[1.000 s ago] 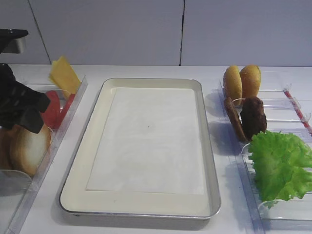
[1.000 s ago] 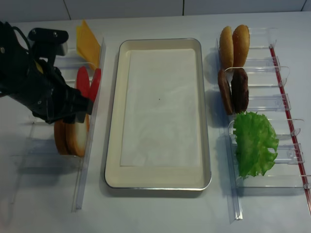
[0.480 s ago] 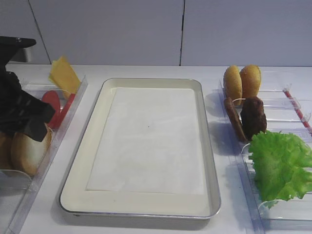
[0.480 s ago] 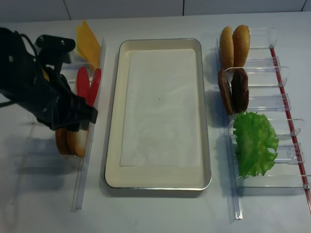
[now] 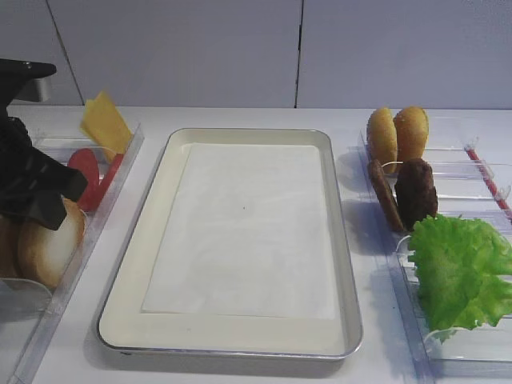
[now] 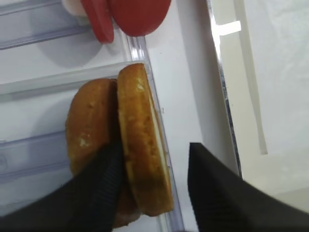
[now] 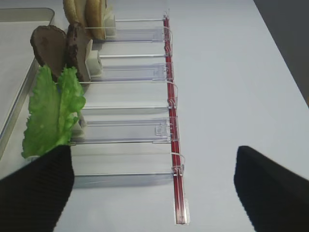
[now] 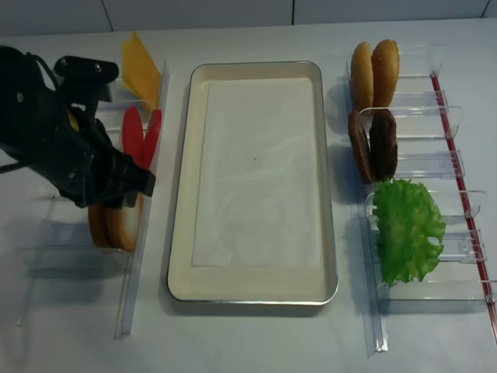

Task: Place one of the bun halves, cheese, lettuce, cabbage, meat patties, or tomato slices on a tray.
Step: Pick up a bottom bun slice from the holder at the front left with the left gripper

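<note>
The bun half [image 6: 144, 145] nearest the tray stands on edge in the clear rack [image 6: 43, 89] along the tabletop's left side, pressed against a second bun half [image 6: 89, 145] behind it. It looks light, soft and easily dented, with a dry crust that should not slip, so the sensible hold is across its thickness, low on the disc, with gentle pressure. Its flat cut face turns toward the tray [image 5: 128, 264] and its domed crust toward its neighbour; its long axis runs along the rack's length, parallel to the tray's long left rim. The left claw [image 6: 154, 186] straddles this bun half, one finger wedged between the two halves and the other on the tray side, not yet clenched on it as far as I can judge. Red tomato slices [image 6: 128, 12] stand in the next compartment. The right claw [image 7: 154, 186] hangs released over the tabletop's right edge, beside the lettuce [image 7: 50, 113].
</note>
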You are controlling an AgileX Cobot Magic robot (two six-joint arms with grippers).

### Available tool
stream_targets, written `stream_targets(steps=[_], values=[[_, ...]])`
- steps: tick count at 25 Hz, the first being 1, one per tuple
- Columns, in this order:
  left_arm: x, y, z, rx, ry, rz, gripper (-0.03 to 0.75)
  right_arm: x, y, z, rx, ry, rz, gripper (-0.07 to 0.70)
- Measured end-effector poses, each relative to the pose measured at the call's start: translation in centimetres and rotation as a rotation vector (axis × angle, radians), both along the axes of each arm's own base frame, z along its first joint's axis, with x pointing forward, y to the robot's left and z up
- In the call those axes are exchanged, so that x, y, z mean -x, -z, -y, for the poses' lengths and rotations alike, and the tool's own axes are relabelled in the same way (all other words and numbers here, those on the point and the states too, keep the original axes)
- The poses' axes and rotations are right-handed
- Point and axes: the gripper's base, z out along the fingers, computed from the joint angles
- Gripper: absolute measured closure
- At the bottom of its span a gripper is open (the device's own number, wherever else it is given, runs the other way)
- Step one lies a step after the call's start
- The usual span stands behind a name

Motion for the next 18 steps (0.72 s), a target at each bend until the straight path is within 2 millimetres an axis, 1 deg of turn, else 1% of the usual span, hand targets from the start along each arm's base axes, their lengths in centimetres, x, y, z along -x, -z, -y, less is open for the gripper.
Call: stream_targets(steps=[3,5,10,15,18], values=[[0.0,0.0,0.0,-0.006,0.002,0.002,0.458,0.0,0.0,0.0,0.0,0.0,0.0,-0.063],[0.0,0.0,0.0,-0.006,0.002,0.002,0.473,0.0,0.0,0.0,-0.001,0.001,0.0,-0.063],[-0.1,0.1,0.0,-0.007,0.002,-0.001,0.482,0.0,0.0,0.0,-0.003,0.002,0.0,-0.063],[-0.6,1.4,0.2,-0.017,0.0,-0.06,0.482,0.0,0.0,0.0,-0.001,0.001,0.0,-0.063],[-0.7,1.6,0.2,-0.018,-0.001,-0.069,0.482,0.0,0.0,0.0,-0.001,0.001,0.0,-0.063]])
